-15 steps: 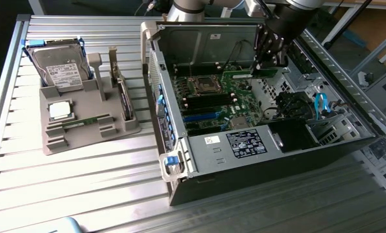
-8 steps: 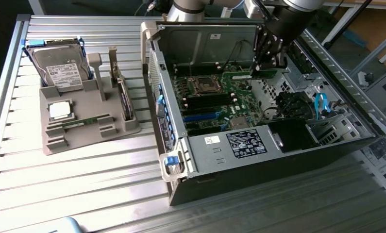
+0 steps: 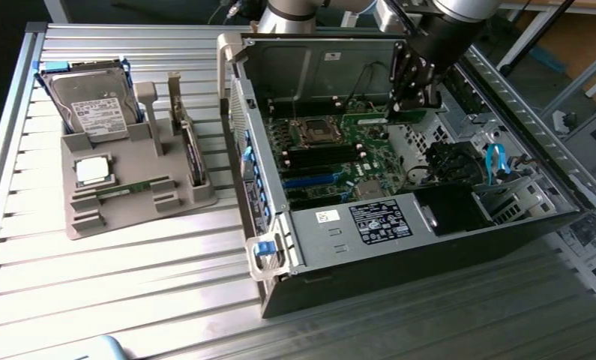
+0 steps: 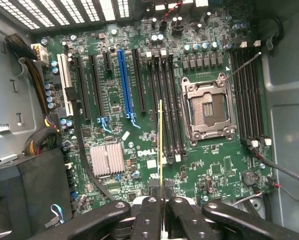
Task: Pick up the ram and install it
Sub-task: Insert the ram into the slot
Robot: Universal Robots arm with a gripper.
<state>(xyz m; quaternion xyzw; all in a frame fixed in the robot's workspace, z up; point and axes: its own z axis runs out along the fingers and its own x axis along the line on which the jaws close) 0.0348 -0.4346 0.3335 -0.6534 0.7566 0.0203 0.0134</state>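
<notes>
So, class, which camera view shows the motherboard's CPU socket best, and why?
The wrist view: it looks straight down on the CPU socket, so its whole metal frame is plain. The exterior view shows the CPU socket at a slant, deep inside the open computer case.

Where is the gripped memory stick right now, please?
Wrist view: the memory stick, in the gripper, hangs edge-on over the slots beside the processor socket.
</notes>
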